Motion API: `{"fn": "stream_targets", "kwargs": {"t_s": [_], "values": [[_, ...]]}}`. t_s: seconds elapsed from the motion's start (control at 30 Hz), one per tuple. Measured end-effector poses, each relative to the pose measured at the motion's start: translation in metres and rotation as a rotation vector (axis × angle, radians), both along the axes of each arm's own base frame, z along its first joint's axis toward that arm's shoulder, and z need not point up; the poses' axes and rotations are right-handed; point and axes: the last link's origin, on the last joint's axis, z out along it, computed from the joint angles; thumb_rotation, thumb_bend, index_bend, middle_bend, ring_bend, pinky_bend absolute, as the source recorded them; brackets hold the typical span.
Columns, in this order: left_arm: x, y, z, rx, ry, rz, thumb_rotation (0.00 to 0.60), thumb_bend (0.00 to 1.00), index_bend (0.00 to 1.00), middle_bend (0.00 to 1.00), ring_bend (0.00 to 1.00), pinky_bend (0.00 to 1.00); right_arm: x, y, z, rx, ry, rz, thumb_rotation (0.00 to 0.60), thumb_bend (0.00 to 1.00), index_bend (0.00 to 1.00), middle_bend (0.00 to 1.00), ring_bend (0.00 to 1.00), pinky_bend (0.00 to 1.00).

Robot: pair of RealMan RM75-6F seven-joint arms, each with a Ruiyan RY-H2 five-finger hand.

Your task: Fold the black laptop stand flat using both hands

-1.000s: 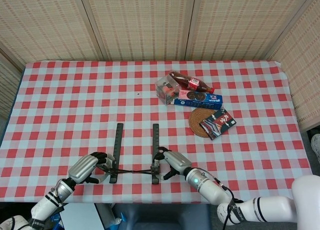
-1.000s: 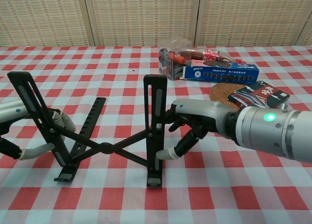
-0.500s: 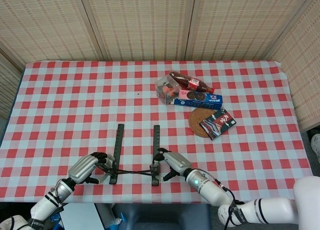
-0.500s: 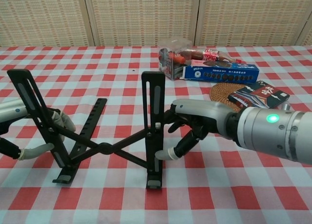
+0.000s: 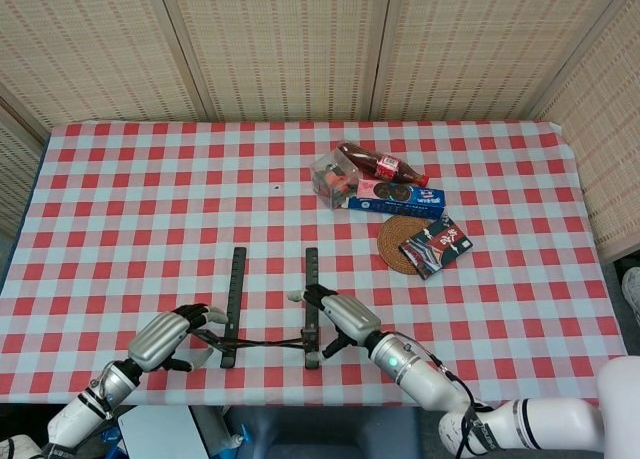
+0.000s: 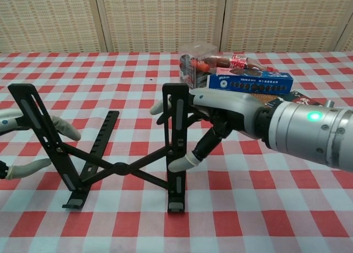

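Note:
The black laptop stand (image 6: 118,167) stands unfolded near the table's front edge, with two upright rails joined by crossed links. In the head view the stand (image 5: 236,299) shows as two parallel rails. My right hand (image 6: 231,118) is opening around the right rail: one fingertip (image 6: 157,107) pokes out behind it and the thumb is at its front lower down. My left hand (image 6: 22,148) is at the far left with its fingers spread either side of the left rail, one behind it and the thumb short of it. From above, the left hand (image 5: 165,339) and right hand (image 5: 340,321) flank the stand.
Behind and to the right lie a clear plastic box (image 5: 333,176), a cola bottle (image 5: 385,166), a blue biscuit box (image 5: 395,199), a wicker coaster (image 5: 392,241) and a dark packet (image 5: 436,246). The checked tablecloth's front edge (image 5: 300,394) runs just below the stand.
My right hand rose along the right rail and a finger reached across behind it. My left hand drew back to the left and its fingers loosened from the left rail.

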Motion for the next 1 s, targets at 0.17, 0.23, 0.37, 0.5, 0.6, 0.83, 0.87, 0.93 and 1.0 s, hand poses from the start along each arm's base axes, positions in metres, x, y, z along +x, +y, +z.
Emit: {"fn": "stream_targets", "kwargs": {"t_s": [0.17, 0.23, 0.37, 0.5, 0.6, 0.83, 0.87, 0.93, 1.0], "values": [[-0.003, 0.000, 0.013, 0.025, 0.010, 0.004, 0.522, 0.42, 0.19, 0.18, 0.13, 0.21, 0.003, -0.006, 0.001, -0.033, -0.015, -0.006, 0.600, 0.10, 0.06, 0.13, 0.05, 0.12], [-0.003, -0.001, 0.019, 0.046, 0.006, 0.002, 0.522, 0.42, 0.18, 0.18, 0.13, 0.21, 0.005, -0.013, 0.001, -0.061, -0.024, -0.022, 0.600, 0.10, 0.02, 0.11, 0.04, 0.12], [-0.004, -0.003, 0.031, 0.091, -0.010, 0.000, 0.520, 0.42, 0.17, 0.18, 0.13, 0.21, 0.006, -0.024, -0.002, -0.108, -0.028, -0.059, 0.600, 0.10, 0.00, 0.06, 0.01, 0.12], [-0.005, -0.004, 0.038, 0.105, -0.006, 0.000, 0.522, 0.42, 0.17, 0.18, 0.13, 0.21, 0.007, -0.038, -0.003, -0.173, -0.017, -0.093, 0.600, 0.10, 0.00, 0.00, 0.00, 0.06], [-0.005, -0.004, 0.041, 0.116, -0.001, -0.003, 0.525, 0.42, 0.16, 0.18, 0.13, 0.21, 0.009, -0.044, 0.001, -0.231, -0.036, -0.107, 0.600, 0.10, 0.00, 0.00, 0.00, 0.00], [-0.008, 0.009, 0.051, 0.156, 0.053, -0.028, 0.538, 0.42, 0.16, 0.18, 0.13, 0.21, 0.014, -0.049, 0.019, -0.391, -0.077, -0.021, 0.600, 0.10, 0.00, 0.00, 0.00, 0.00], [-0.008, 0.013, 0.052, 0.162, 0.064, -0.032, 0.548, 0.42, 0.16, 0.18, 0.13, 0.21, 0.014, -0.048, 0.022, -0.409, -0.075, 0.001, 0.600, 0.10, 0.00, 0.00, 0.00, 0.00], [-0.008, 0.021, 0.054, 0.174, 0.087, -0.042, 0.579, 0.42, 0.16, 0.18, 0.13, 0.21, 0.012, -0.047, 0.029, -0.443, -0.052, 0.060, 0.600, 0.10, 0.00, 0.00, 0.00, 0.00], [-0.008, 0.031, 0.055, 0.188, 0.116, -0.056, 0.598, 0.42, 0.16, 0.18, 0.13, 0.21, 0.007, -0.045, 0.036, -0.453, -0.014, 0.117, 0.600, 0.10, 0.00, 0.00, 0.00, 0.00]]}}
